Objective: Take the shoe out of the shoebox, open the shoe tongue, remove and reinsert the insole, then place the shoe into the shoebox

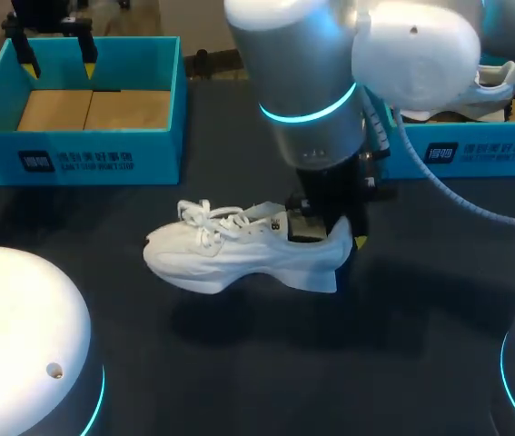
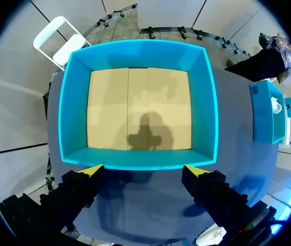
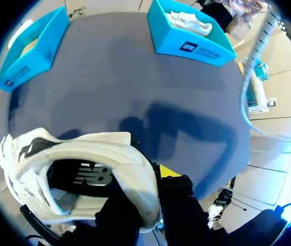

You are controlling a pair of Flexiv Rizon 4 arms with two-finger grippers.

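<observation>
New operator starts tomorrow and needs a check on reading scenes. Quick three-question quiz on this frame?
1. Fill in: the left gripper hangs above the empty teal cardboard shoebox with its fingers ___.
2. True or false: the white lace-up sneaker lies inside that shoebox.
3. What grips the sneaker's heel? A) left gripper B) right gripper C) neither

Key: 1 open; 2 false; 3 B
</observation>
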